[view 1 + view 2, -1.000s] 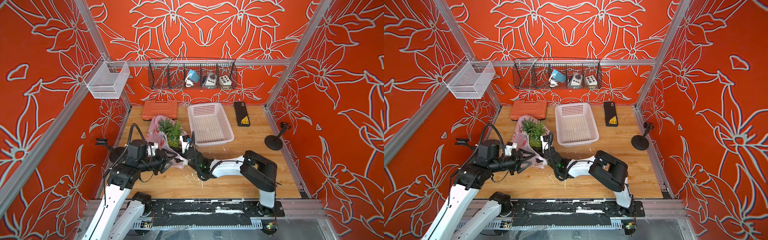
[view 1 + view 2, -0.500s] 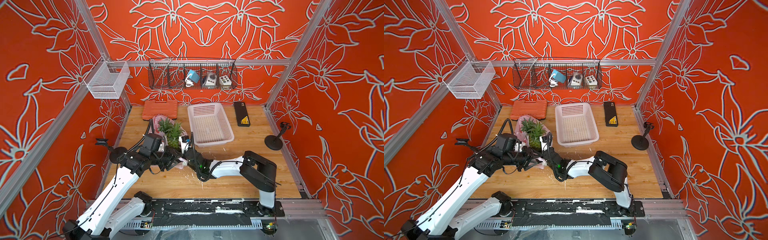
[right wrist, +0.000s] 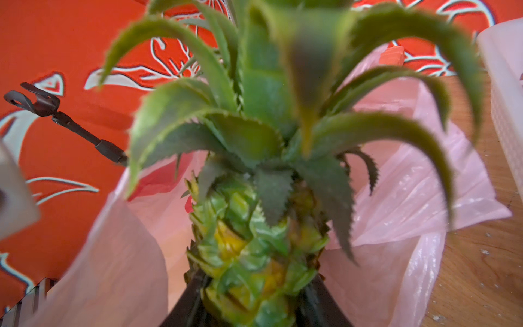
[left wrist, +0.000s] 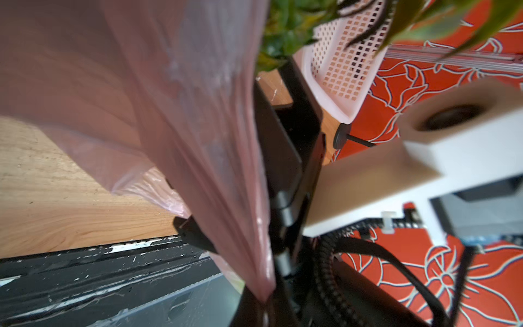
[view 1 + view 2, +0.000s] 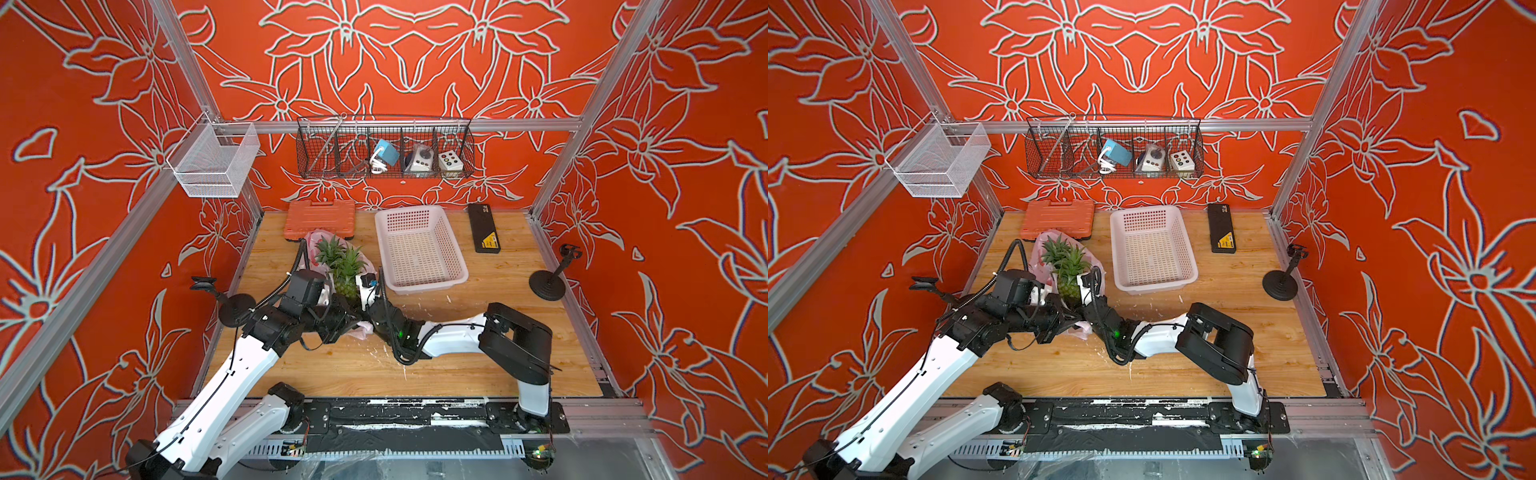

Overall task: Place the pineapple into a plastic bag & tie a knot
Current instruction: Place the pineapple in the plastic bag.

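In both top views I see the pineapple [image 5: 348, 277] standing crown-up in the mouth of the plastic bag [image 5: 314, 242] near the left edge of the table [image 5: 478, 357], with the right gripper [image 5: 353, 300] at its base and the left gripper [image 5: 355, 324] just beside, at the bag's near rim. The left wrist view shows pink film gathered to a point and clamped in my left gripper [image 4: 263, 304], which I judge is there to hold the mouth open. In the right wrist view the right gripper [image 3: 254, 311] grasps the pineapple's body between its jaws so that it stands upright, with film behind it and to either side.
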Motion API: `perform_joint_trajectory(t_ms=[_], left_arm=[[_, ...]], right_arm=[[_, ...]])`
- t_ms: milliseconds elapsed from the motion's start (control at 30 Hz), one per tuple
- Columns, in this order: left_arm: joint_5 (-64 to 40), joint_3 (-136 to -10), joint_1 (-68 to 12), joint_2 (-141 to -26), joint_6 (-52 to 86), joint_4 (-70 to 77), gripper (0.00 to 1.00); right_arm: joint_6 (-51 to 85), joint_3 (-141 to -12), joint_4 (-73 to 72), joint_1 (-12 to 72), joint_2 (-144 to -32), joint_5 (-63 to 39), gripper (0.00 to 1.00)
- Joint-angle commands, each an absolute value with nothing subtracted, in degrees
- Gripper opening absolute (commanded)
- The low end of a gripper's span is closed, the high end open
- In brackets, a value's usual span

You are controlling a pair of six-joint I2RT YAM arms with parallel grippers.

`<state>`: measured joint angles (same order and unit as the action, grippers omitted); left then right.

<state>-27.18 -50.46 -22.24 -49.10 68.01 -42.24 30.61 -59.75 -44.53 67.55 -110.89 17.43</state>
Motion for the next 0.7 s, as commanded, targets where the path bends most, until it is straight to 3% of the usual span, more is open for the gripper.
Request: perform_joint_trajectory(t_ms=[0,133,433,667], left_arm=[[-25.32,-51.57,-22.43,-44.60,69.05,-38.59,0.00],[-22.04,-54.26,-22.40,-39.81,70.90,-38.26,0.00],[-27.88,-49.53,-22.41,-39.39,77.42,-31.50,0.00],[-29.17,-51.98,-22.40,-41.72,76.55,-30.84,0.00]], right_arm=[[32.94,-59.57,-43.10,67.43,-110.58,15.68,0.23],[38.31,-56.32,-46.94,66.47,-109.03,14.77,0.24],[46.06,-57.30,-56.89,66.39,-108.44,13.88,0.18],[43.38,-67.85,-46.77,68.14,-119.09,9.54,0.16]])
